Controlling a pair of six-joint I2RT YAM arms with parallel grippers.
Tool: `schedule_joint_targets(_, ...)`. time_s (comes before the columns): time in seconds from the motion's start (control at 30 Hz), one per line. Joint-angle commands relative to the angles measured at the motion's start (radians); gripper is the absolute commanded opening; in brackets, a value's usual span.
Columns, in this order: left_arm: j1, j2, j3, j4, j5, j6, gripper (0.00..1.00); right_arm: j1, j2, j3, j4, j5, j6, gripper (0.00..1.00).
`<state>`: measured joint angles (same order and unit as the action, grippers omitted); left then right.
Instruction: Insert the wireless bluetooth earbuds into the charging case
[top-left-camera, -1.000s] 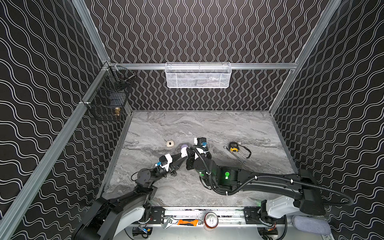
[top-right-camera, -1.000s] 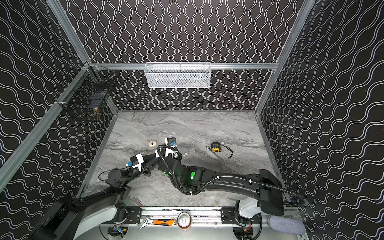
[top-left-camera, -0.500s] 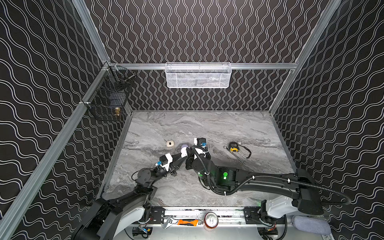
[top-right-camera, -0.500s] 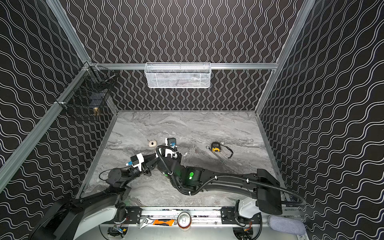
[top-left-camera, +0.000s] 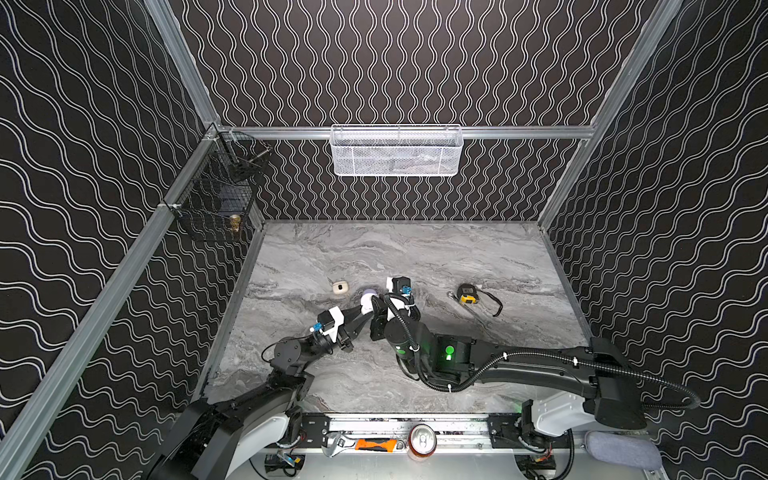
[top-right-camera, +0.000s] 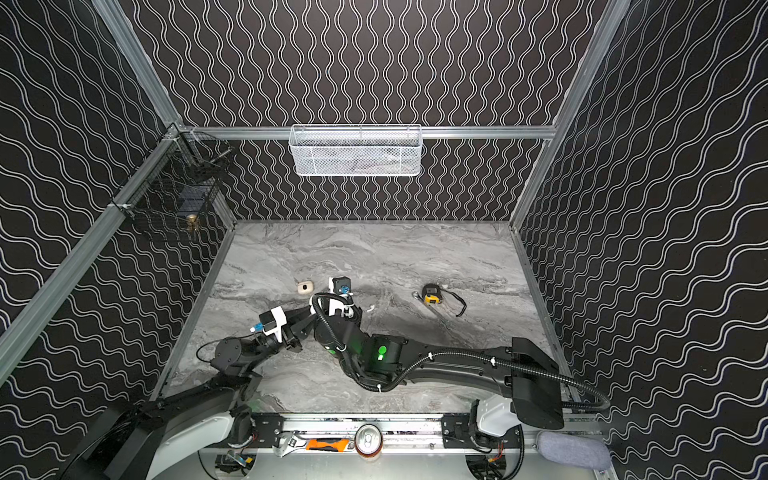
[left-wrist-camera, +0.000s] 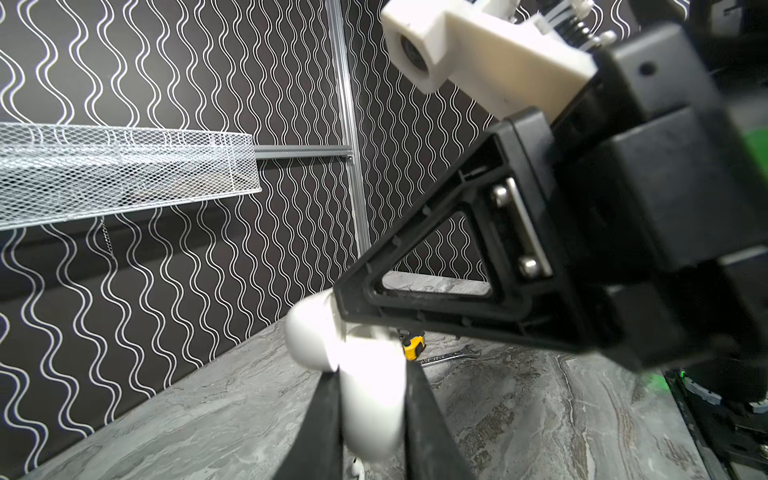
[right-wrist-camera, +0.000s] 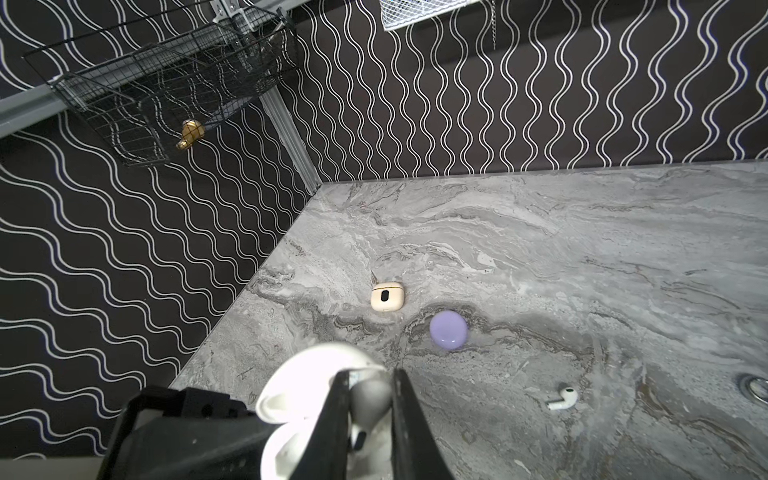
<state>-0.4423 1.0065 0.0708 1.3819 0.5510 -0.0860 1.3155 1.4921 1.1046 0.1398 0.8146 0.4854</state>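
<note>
Above the marble tabletop (top-left-camera: 457, 257), our left gripper (left-wrist-camera: 372, 395) clamps the open white charging case (right-wrist-camera: 291, 386), so we should ease the white earbud (right-wrist-camera: 372, 401) pinched in our right gripper (right-wrist-camera: 369, 374) down stem-first.

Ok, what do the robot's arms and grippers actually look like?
Left arm and right arm are black with white bases. Each wrist has a white camera mount with a blue plug. The right arm carries a ribbed black hose and a green light. Gripper fingers are black open triangles.
</note>
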Motion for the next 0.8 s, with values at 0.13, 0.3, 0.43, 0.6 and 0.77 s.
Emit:
schedule_joint_targets(0.13,-0.001,-0.009,0.007,0.052,0.019,0.028,0.00,0.002,0.003,0.011,0.025,-0.017,-0.024,0.10)
schedule_joint_targets(0.3,-0.001,-0.003,0.002,0.068,0.015,0.027,0.00,0.002,0.008,0.003,0.023,-0.045,0.000,0.10)
schedule_joint_targets(0.43,0.000,-0.003,0.006,0.061,0.016,0.025,0.00,0.004,-0.001,-0.015,0.040,-0.061,0.008,0.09)
schedule_joint_targets(0.6,-0.001,-0.011,0.006,0.046,0.013,0.030,0.00,0.002,-0.022,-0.056,0.074,-0.060,0.003,0.09)
schedule_joint_targets(0.77,-0.001,-0.014,0.003,0.052,0.013,0.032,0.00,0.002,-0.035,-0.068,0.089,-0.066,-0.013,0.09)
